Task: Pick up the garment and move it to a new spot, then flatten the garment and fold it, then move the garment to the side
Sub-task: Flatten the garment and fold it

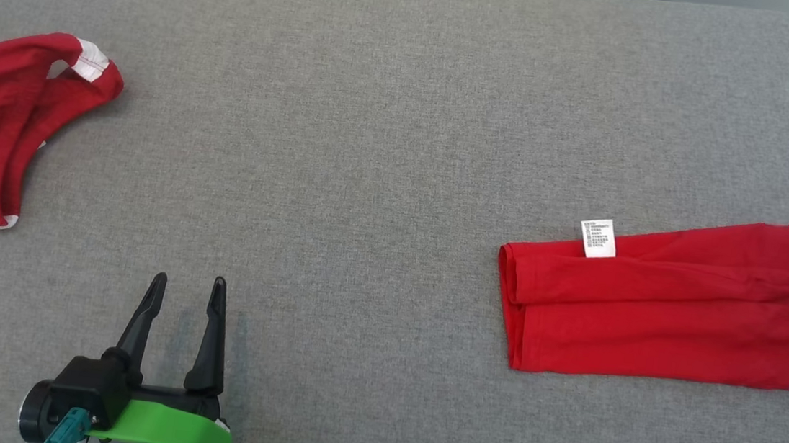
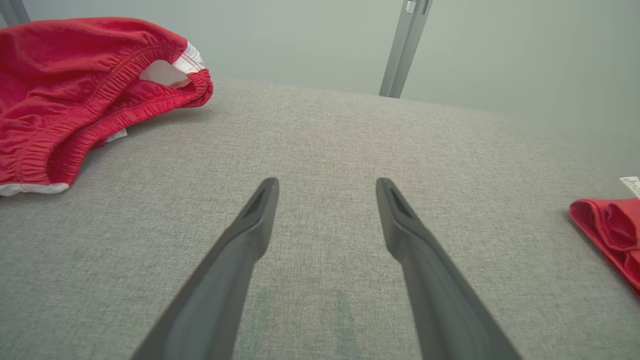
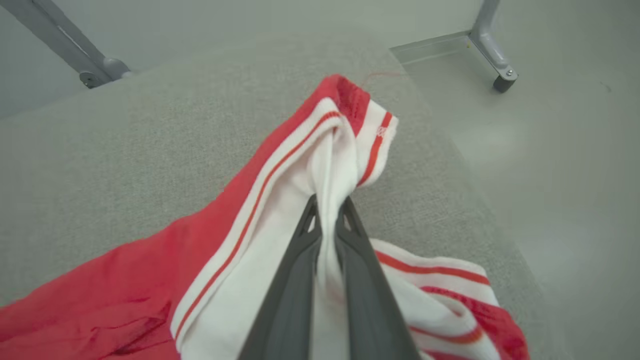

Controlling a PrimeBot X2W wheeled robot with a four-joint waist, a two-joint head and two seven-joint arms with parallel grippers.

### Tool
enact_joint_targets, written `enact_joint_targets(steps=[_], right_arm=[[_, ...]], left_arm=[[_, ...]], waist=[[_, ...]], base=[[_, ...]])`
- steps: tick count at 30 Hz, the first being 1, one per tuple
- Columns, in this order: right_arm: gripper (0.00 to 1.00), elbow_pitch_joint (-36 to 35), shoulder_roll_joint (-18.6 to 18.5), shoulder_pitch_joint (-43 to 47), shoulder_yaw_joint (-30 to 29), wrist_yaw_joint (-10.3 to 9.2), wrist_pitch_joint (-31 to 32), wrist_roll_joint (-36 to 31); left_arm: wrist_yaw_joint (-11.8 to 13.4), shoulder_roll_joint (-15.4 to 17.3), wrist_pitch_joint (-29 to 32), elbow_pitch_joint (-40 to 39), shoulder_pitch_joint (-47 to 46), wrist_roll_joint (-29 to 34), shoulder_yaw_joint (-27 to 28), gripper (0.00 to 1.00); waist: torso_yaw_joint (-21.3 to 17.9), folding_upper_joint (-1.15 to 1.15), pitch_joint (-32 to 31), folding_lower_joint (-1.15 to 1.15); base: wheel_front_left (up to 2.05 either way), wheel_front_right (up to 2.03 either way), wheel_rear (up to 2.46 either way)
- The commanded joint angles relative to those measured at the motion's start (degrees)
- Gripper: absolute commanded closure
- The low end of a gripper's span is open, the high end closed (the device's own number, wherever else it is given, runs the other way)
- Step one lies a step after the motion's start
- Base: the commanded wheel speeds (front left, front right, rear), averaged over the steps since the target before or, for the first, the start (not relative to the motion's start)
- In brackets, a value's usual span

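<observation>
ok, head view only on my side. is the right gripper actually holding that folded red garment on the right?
Observer: Yes. Right wrist view: the right gripper is shut on the red garment's white, red-striped trim.
Operator: how near the table edge?
Observer: Close. The table ends just beside the trim, with the floor beyond it.
Operator: and the red heap on the left?
Observer: Left wrist view shows a gathered elastic waistband: it's red shorts.
</observation>
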Motion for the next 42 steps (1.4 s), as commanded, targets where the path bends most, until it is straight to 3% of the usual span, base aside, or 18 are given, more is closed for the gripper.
enact_joint_targets(steps=[1, 7, 12, 16, 21, 28, 29, 30, 34, 37, 41, 42], right_arm=[[1.0, -3.9, 0.4, 0.0, 0.8, 0.02, -0.7, -0.4], [1.0, -25.7, 4.8, 3.4, 9.5, 0.0, 3.5, -0.4], [1.0, -35.1, 13.2, 5.3, 17.5, 0.01, 6.1, -6.6], [1.0, -33.5, 21.6, 3.9, 22.7, 0.01, 5.8, -13.3], [1.0, -28.0, 28.1, 1.7, 26.6, 0.02, 4.1, -19.7], [1.0, -24.5, 31.1, 0.1, 29.7, 0.02, 2.0, -22.2], [0.71, -24.5, 31.0, -0.2, 30.0, 0.02, 1.2, -23.0], [0.0, -24.3, 30.9, -0.1, 30.1, 0.02, 0.9, -23.5], [0.0, -28.2, 30.0, 1.1, 30.9, 0.01, -0.3, -23.0], [0.0, -35.0, 29.0, 3.3, 29.4, 0.01, -0.4, -20.5], [0.0, -42.8, 27.9, 7.1, 21.2, -0.02, -1.3, -19.4], [0.1, -43.9, 28.3, 8.0, 18.5, -0.02, -1.8, -18.9]], left_arm=[[0.4, 0.1, -0.2, 0.0, 0.7, -0.4, 0.1, 0.0], [1.2, 0.1, -0.2, 0.0, 1.6, -1.0, 0.1, 0.0], [1.4, 0.1, -0.2, 0.8, 1.3, -0.1, -0.3, 0.0], [1.0, 0.1, -0.2, 2.1, 0.9, 1.1, -0.5, 0.0], [0.6, 0.1, -0.2, 3.4, 0.3, 1.6, -0.5, 0.0], [0.5, 0.1, -0.2, 4.4, 1.9, 1.2, -0.3, 0.0], [0.6, 0.1, -0.2, 4.5, 2.0, 1.1, -0.4, 0.0], [0.6, 0.1, -0.2, 4.5, 2.1, 1.0, -0.5, 0.0], [0.7, 0.1, -0.2, 4.7, 2.4, 0.8, -0.5, 0.0], [1.0, 0.1, -0.2, 4.5, 2.8, 0.6, 0.0, 0.0], [1.4, 0.1, -0.2, 3.9, 3.1, 0.4, 0.2, 0.0], [1.5, 0.1, -0.2, 3.8, 3.2, 0.3, 0.2, 0.0]], waist=[[-0.4, 0.0, -0.4, 0.0], [-2.2, 0.0, -1.0, 0.0], [-3.6, 0.0, -1.1, 0.0], [-4.7, 0.0, -1.0, 0.0], [-4.9, 0.0, -1.3, 0.0], [-5.1, 0.0, -1.7, 0.0], [-5.1, 0.0, -1.7, 0.0], [-5.2, 0.0, -1.7, 0.0], [-5.3, 0.0, -1.9, 0.0], [-5.4, 0.0, -2.1, 0.0], [-5.8, 0.0, -2.1, 0.0], [-6.0, 0.0, -2.1, 0.0]], base=[[0.0, 0.0, 0.0], [0.0, 0.0, 0.0], [0.0, 0.0, 0.0], [0.0, 0.0, 0.0], [0.0, 0.0, 0.0], [0.0, 0.0, 0.0], [0.0, 0.0, 0.0], [0.0, 0.0, 0.0], [0.0, 0.0, 0.0], [0.0, 0.0, 0.0], [0.0, 0.0, 0.0], [0.0, 0.0, 0.0]])
